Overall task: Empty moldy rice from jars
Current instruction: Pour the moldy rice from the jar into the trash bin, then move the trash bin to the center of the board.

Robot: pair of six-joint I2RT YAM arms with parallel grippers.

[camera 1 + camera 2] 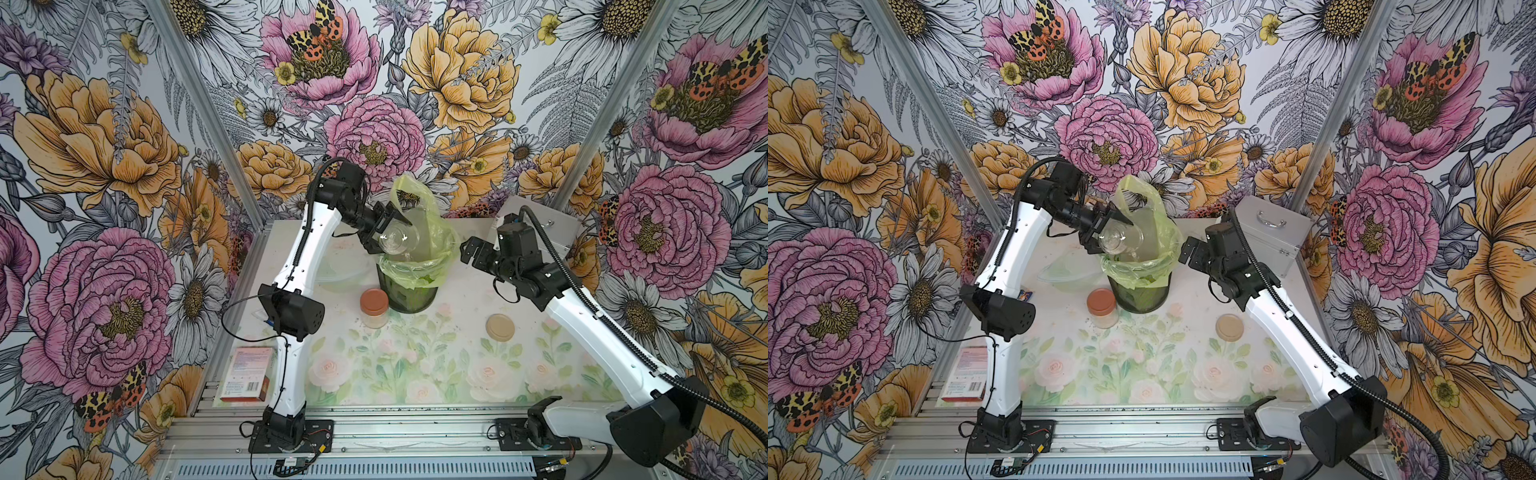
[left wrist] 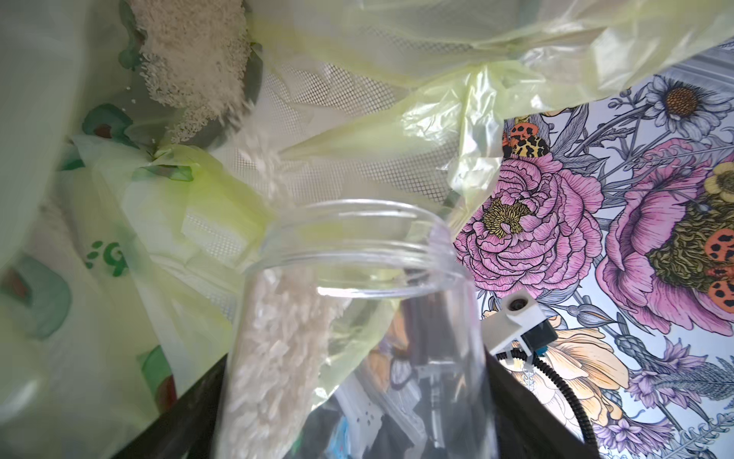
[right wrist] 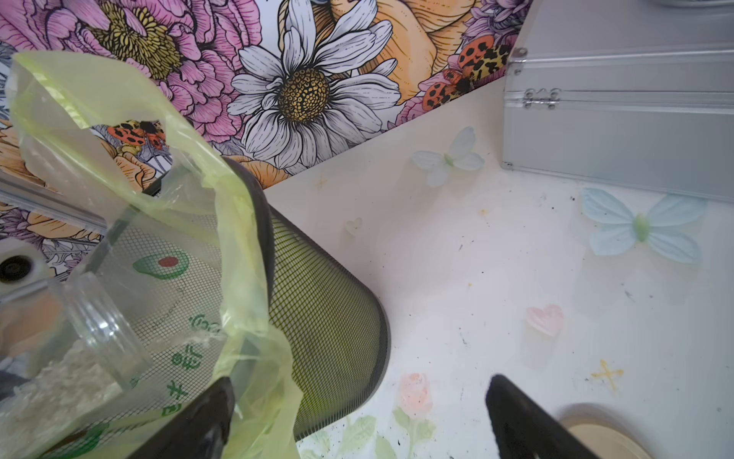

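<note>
As the open jar is tipped: moldy rice point(image 2: 274, 349) is being poured from the lidless glass jar point(image 1: 398, 241) into the mesh bin point(image 1: 411, 297), which is lined with a yellow-green bag point(image 1: 432, 216). Grains are seen blurred in fall in the left wrist view.
Left pincer point(image 1: 386, 235): closed on the body of the lidless glass jar, which is held tilted, mouth towards the bag, above the bin's rim.
Right pincer point(image 1: 468, 251): jaws spread wide and nothing held. It hangs just beside the bin, on the side towards the bench's right edge.
Rice location: part lies along the lower wall of the tilted jar. Part is already piled as a heap point(image 2: 194, 59) at the bottom of the bag.
Second jar point(image 1: 374, 309): upright on the bench point(image 1: 415, 374), just beside the bin on its near-left side. Its copper-orange lid is on, and a pale layer shows through the glass.
Beige-gold lid point(image 1: 500, 327): laid flat on the bench, apart from the bin, towards the right edge.
Done so far: one jar has been opened and its pouring is judged part way.
Left to do: the rest of this jar is to be emptied. The second jar is yet to be unscrewed and emptied, so the task is judged under half done.
</note>
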